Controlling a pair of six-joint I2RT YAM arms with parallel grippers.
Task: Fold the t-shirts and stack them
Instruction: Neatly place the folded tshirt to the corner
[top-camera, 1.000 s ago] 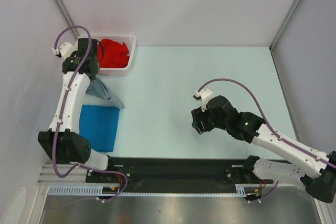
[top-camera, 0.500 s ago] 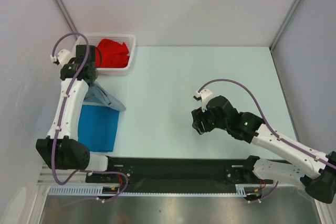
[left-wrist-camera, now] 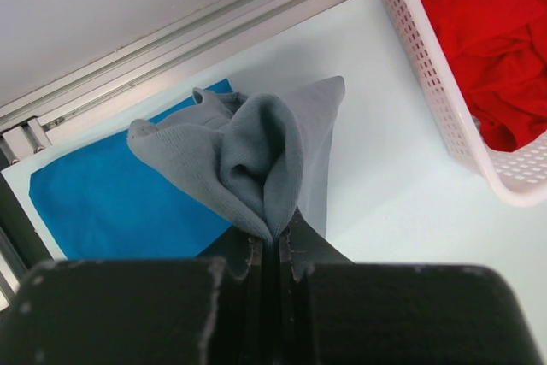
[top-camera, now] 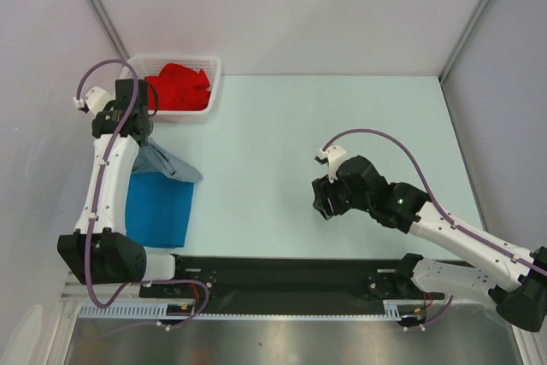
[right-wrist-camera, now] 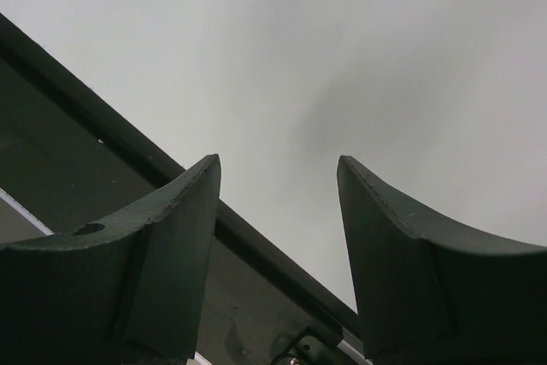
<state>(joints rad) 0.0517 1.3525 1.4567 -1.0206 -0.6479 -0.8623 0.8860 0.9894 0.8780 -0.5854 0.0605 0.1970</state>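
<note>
Left end effector (left-wrist-camera: 272,250) pinches grey t-shirt (top-camera: 169,163) — long axis slants near-right.

We see the grey t-shirt (left-wrist-camera: 248,156) as soft, matt knitted cloth with a fine rib; the blue t-shirt (left-wrist-camera: 111,203) and red t-shirt (left-wrist-camera: 479,32) look equally matt. The basket (left-wrist-camera: 423,74) is white plastic mesh, slightly glossy. The table (left-wrist-camera: 385,190) is smooth and pale. The right gripper (right-wrist-camera: 278,167) looks like matt dark plastic.
</note>
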